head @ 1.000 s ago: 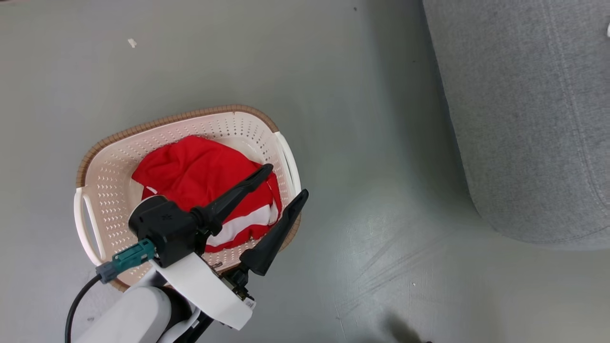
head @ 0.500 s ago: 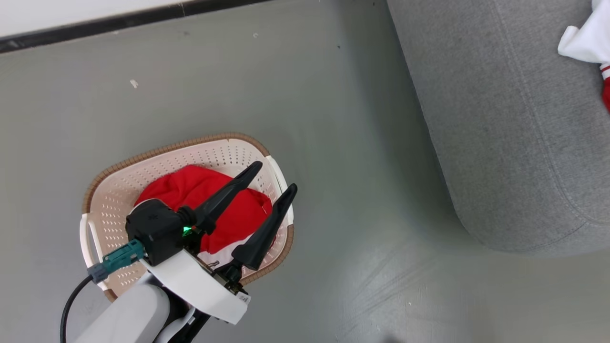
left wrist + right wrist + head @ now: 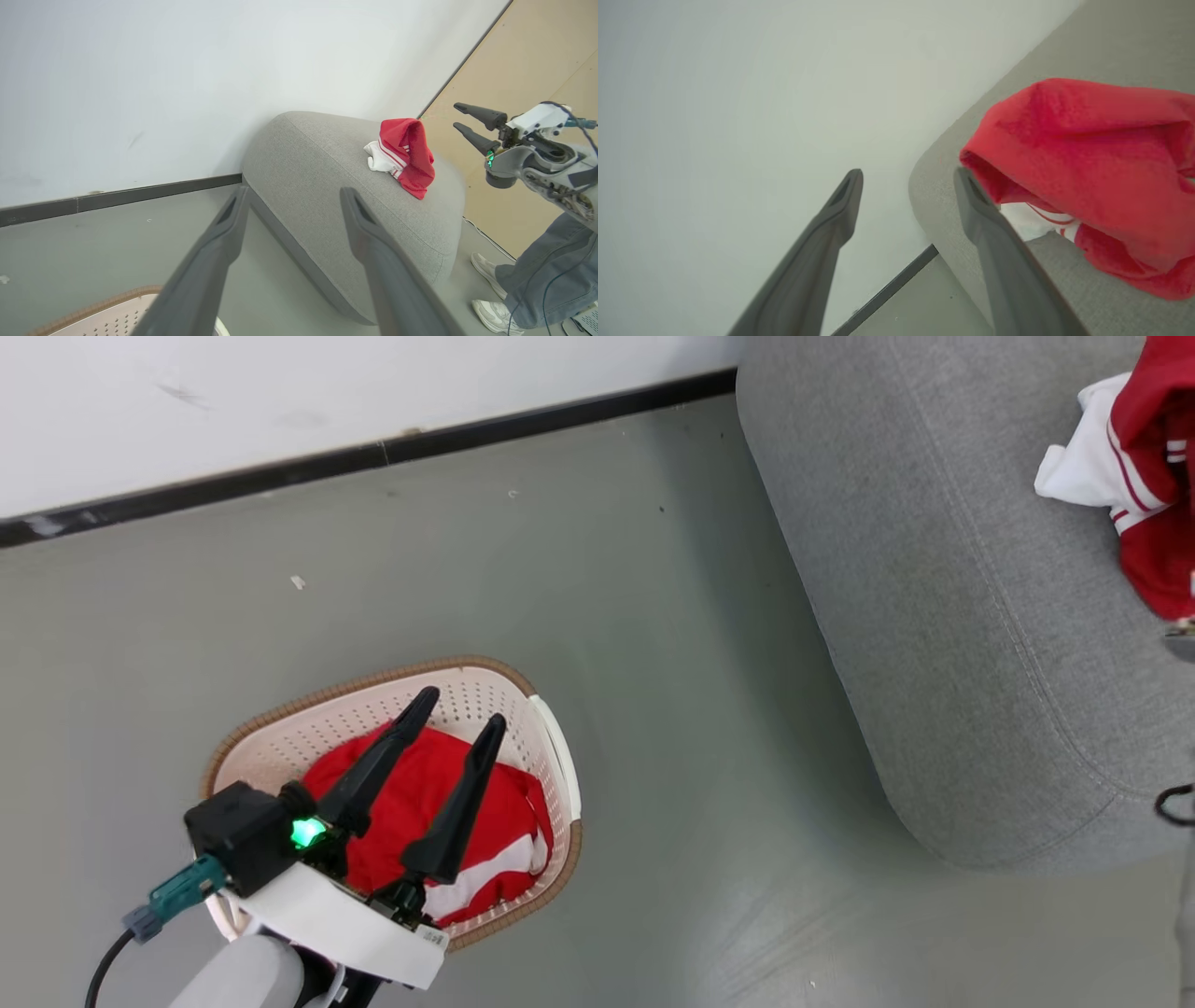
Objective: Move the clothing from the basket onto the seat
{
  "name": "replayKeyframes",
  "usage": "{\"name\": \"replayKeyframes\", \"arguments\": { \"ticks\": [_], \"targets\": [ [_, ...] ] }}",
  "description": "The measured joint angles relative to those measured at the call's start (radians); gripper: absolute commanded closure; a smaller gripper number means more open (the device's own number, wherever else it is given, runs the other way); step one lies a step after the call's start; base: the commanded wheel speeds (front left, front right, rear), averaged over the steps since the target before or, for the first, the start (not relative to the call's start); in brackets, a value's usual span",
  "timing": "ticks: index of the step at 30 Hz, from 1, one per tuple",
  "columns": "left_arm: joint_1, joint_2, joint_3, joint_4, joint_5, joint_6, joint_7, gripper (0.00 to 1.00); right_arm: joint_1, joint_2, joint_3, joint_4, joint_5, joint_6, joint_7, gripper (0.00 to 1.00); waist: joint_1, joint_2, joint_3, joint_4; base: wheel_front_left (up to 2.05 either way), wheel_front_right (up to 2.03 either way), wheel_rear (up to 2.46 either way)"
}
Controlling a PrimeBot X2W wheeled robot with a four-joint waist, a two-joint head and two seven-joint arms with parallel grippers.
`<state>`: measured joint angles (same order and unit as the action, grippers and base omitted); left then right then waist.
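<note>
Over the last second my head camera tipped upward. The white wall [image 3: 280, 401] and its dark baseboard [image 3: 373, 455] came into the head view, and so did a red-and-white garment [image 3: 1153, 551] lying on the seat [image 3: 934, 616]. That shift was my view moving, not the things. I judged one piece delivered and roughly half the job left.

The remaining clothing [image 3: 509, 807] lay bunched in the basket [image 3: 317, 733] on the grey floor [image 3: 653, 663], well apart from the seat. My left jaws hung above it, spread wide and holding nothing. Both long dark fingers [image 3: 378, 756] now sat within the basket's outline. My right jaws were just beside the garment on the seat, equally wide and empty.

The clothing was soft, creased, bright red fabric with a white panel. The basket was an oval of cream plastic pierced by rows of small holes, with a brown woven-look rim and a white side handle. The seat was a broad, round-cornered cushion of coarse grey weave, with a stitched seam running near its edge.
</note>
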<state>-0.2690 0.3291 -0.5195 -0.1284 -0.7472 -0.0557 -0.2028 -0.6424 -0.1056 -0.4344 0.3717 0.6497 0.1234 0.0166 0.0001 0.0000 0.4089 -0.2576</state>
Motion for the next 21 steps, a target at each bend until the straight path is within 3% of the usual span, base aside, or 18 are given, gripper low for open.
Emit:
{"name": "replayKeyframes", "arguments": {
  "ticks": [7, 15, 21],
  "targets": [
    [0.042, -0.013, 0.052, 0.021, 0.0, 0.024, -0.029, 0.0, 0.117, 0.03, 0.21, -0.107, -0.068, 0.0, -0.039, 0.0, 0.0, 0.0, -0.059, 0.027, 0.0, 0.0, 0.0],
    [0.114, -0.044, 0.129, 0.037, -0.001, 0.064, -0.047, 0.0, 0.223, 0.016, 0.454, -0.139, -0.192, 0.0, -0.074, 0.0, 0.0, 0.0, -0.119, 0.083, 0.0, 0.0, 0.0],
    [0.171, -0.056, 0.17, 0.05, 0.005, 0.078, -0.047, 0.0, 0.257, 0.0, 0.55, -0.14, -0.248, 0.0, -0.11, 0.0, 0.0, 0.0, -0.161, 0.133, 0.0, 0.0, 0.0]
  ]
}}
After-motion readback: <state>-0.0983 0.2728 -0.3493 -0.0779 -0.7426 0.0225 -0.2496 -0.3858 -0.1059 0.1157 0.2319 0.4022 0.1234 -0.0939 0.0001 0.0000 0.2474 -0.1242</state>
